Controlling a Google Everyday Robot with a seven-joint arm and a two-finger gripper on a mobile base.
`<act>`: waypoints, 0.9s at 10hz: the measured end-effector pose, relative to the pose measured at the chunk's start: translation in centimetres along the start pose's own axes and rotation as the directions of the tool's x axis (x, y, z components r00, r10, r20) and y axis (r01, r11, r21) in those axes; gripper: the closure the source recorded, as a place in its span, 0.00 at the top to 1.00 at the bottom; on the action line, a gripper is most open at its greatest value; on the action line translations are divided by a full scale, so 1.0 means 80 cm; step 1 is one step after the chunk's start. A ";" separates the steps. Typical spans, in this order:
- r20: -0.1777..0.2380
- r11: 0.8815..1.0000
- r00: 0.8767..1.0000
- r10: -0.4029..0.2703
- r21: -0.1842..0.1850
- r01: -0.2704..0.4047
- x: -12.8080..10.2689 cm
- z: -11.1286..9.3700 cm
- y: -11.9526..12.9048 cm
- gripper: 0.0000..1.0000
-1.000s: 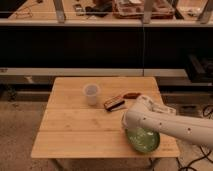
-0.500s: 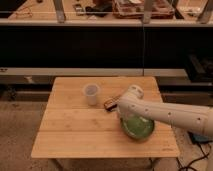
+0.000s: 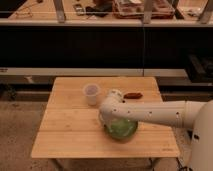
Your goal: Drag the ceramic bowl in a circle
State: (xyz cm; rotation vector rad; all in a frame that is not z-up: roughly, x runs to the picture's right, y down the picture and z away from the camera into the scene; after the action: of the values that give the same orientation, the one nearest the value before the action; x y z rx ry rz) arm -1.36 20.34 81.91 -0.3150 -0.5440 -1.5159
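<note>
A wooden tabletop (image 3: 65, 131) stands on a speckled floor. The green bowl (image 3: 123, 131) sits on it, close to the front edge and a bit nearer the right edge than the left. It is round, wide and shiny (much wider than the cup). Part of the bowl is hidden under the robot.

A fat white arm (image 3: 155, 112) comes in from the right edge and lies low across the tabletop. It ends in the claw (image 3: 109, 119), which is down at the left side of the bowl, over its rim. The round end of the arm covers the claw. It is closed, but I cannot tell if it is holding the bowl.

A little cup (image 3: 91, 93) stands upright near the back edge, about in the middle. It is whitish, and it is near the bowl but not touching it. A small brown thing (image 3: 133, 95) lies flat near the back edge too, to the right of the cup and behind the arm. It is too small to tell what it is.
</note>
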 end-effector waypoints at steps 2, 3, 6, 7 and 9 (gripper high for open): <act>0.043 0.999 0.998 -0.043 0.034 0.041 -0.052 -0.009 -0.014 0.00; 0.067 0.999 0.997 -0.027 0.045 0.024 -0.076 -0.014 -0.008 0.00; 0.079 0.996 0.994 0.076 0.037 -0.079 -0.102 -0.031 0.044 0.00; 0.067 0.994 0.992 0.105 0.025 -0.107 -0.096 -0.036 0.063 0.00; 0.002 0.987 0.987 0.159 -0.022 -0.159 -0.056 -0.049 0.116 0.00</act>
State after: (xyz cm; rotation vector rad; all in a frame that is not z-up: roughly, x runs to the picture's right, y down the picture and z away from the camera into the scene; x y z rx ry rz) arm 8.53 22.59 77.56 -0.3694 -0.4939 -1.3682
